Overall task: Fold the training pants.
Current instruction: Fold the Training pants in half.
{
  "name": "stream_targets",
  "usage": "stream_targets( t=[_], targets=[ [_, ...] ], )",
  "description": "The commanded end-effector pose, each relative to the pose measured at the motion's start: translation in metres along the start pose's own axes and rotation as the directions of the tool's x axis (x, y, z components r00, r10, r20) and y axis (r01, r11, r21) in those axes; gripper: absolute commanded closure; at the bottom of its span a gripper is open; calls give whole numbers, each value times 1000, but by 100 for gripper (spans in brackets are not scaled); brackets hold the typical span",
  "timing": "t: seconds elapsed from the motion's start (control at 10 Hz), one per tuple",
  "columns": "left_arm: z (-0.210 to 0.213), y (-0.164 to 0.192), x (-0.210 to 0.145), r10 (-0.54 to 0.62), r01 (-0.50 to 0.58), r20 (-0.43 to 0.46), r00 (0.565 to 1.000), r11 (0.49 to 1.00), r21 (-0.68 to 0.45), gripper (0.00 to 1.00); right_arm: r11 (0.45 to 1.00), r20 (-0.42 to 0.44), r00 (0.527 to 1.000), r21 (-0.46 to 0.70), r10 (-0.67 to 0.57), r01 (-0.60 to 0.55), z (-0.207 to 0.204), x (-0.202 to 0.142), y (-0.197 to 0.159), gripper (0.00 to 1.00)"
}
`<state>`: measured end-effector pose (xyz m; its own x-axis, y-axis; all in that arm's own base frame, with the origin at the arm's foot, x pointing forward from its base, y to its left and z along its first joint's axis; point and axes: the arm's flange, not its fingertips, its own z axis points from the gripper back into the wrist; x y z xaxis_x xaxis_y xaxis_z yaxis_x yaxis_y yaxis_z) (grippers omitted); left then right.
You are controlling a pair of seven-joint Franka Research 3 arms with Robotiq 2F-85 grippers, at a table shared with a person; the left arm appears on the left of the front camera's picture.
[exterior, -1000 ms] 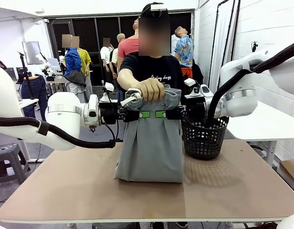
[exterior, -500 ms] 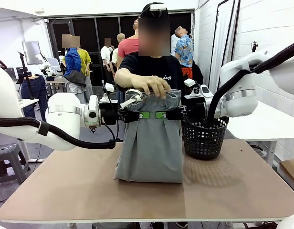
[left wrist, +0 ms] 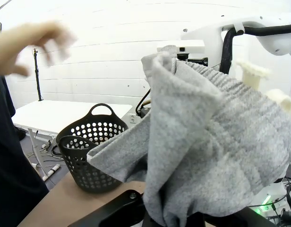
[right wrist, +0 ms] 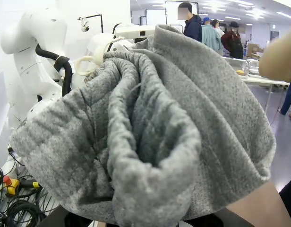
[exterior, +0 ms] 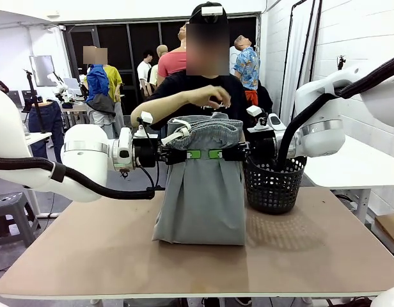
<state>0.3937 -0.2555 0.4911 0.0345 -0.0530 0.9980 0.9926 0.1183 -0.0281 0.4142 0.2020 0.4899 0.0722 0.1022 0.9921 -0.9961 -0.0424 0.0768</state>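
Table: bare tan surface nearest the camera; the lower edge of the hanging garment rests on it at the middle.
Training pants: light grey, hanging as a folded panel from the two grippers down to the table; the gathered waistband bunches and drapes over the top of the grip line.
Left gripper: enters from picture left, clenched on the left side of the training pants just below the waistband; green pad visible.
Right gripper: enters from picture right, clenched on the right side of the training pants at the same height, close to the left gripper.
Black basket: mesh, standing on the table just right of the garment, behind the right gripper.
Person's hand: raised above the waistband, apart from the fabric.
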Motion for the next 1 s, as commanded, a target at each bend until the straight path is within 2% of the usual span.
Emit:
stream_targets(
  t=[0.0, 0.9],
  targets=[
    [1, 0, 2, 5, -5, -1, 1000, 1000, 3, 100, 1000, 5, 1000, -1, -1, 1, 0, 1, 0, 100],
    [1, 0, 2, 5, -5, -1, 1000, 1000, 3, 100, 1000, 5, 1000, -1, -1, 1, 0, 1, 0, 100]
  ],
)
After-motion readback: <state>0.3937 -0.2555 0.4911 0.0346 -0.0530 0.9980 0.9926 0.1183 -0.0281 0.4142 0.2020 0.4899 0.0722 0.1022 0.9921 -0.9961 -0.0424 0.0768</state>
